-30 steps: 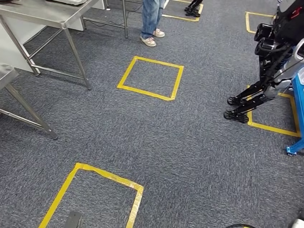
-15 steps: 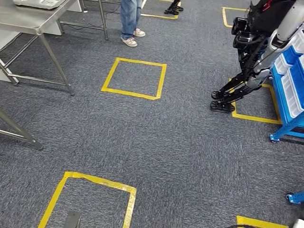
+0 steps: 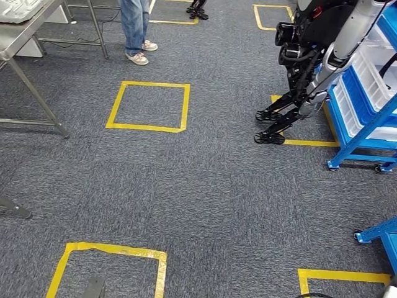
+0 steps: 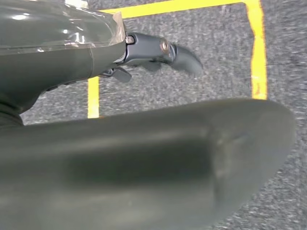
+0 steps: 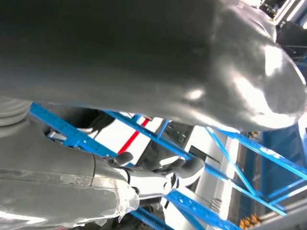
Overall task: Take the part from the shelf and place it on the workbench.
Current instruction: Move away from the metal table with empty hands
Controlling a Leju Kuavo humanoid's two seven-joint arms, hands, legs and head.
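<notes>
We logged this moment as an approach leg: the blue shelf [image 3: 360, 124] stood at the right edge of the head view, its white bins [image 3: 370, 74] stacked on a sloped blue frame on castors. We could not pick out the part itself; we judged it to lie somewhere in those bins, so forward and to the right of the body. That put the right arm on the nearer side for the pick, though both arms hung low and neither hand was near the shelf.

The left hand [image 4: 159, 50] showed in the left wrist view above grey carpet and a yellow tape square [image 4: 253, 52]. Its dark fingers [image 4: 184, 57] lay extended and held nothing; we read it as loosely spread. The right hand [image 5: 159, 175] showed against blue struts of the shelf frame, fingers likewise stretched out and empty.

Materials: the floor was short-pile grey carpet [image 3: 211, 186] with glossy yellow tape squares [image 3: 147, 105]. A steel-legged table [image 3: 23, 43], matte metal, stood at the far left, well apart from the shelf. A second black-legged robot [image 3: 299, 74] stood just beside the shelf, and a person in jeans [image 3: 133, 28] stood near the table.

Our judgement: the task had not yet reached the pick; the body needed to face the shelf.
</notes>
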